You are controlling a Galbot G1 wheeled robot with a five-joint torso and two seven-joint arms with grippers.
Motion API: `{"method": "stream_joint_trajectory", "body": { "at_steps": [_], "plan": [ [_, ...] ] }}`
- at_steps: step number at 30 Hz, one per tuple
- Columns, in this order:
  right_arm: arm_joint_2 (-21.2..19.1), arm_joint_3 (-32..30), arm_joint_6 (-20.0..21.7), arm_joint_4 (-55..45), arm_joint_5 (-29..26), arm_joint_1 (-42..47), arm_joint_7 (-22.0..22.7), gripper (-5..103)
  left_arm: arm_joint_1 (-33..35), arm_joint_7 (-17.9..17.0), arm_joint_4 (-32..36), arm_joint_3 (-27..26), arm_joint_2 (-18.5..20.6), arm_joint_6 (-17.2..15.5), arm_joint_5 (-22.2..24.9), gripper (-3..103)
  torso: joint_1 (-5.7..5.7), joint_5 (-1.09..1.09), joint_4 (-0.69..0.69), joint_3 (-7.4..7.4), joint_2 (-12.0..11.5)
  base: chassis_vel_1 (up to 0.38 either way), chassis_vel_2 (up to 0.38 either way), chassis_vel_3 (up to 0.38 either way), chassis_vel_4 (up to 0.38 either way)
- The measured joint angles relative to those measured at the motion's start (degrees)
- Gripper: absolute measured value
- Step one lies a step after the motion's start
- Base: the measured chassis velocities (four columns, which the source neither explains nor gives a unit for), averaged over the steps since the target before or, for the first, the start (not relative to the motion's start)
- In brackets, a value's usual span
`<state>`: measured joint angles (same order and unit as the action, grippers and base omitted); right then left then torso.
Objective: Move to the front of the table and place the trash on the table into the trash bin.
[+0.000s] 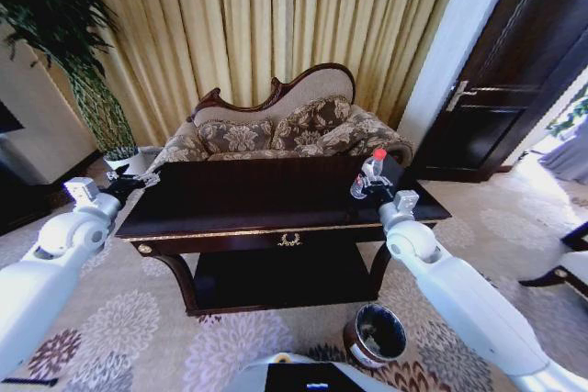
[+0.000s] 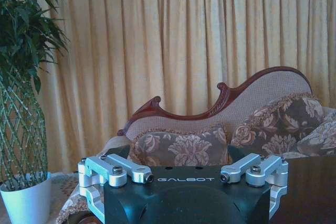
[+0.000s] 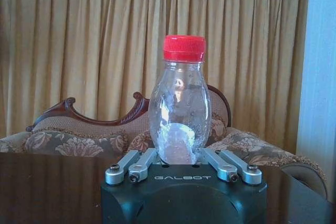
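Standing upright, the bottle (image 3: 179, 106) sits clamped between the right gripper's (image 3: 180, 157) fingers.

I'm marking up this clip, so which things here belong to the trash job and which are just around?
Job: bottle, upright between the right hand's fingers; table; trash bin on the floor.
Just around: sofa, curtains, plant, door. The left hand waits at the table's left end.
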<state>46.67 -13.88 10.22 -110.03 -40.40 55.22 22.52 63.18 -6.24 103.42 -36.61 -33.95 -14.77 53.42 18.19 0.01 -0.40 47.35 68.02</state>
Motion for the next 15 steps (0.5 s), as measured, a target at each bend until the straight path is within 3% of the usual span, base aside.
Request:
{"method": "stream_joint_trajectory", "body": {
  "at_steps": [15],
  "plan": [
    [0.5, -0.2, -0.5, -0.3, 0.3, 0.7, -0.4, 24, -0.9, -0.5, 0.6, 0.7, 0.2, -0.4, 0.2, 100, 0.0, 0.0, 0.0, 0.0, 0.0, 0.091, -0.076, -0.09, 0.084]
  ]
}}
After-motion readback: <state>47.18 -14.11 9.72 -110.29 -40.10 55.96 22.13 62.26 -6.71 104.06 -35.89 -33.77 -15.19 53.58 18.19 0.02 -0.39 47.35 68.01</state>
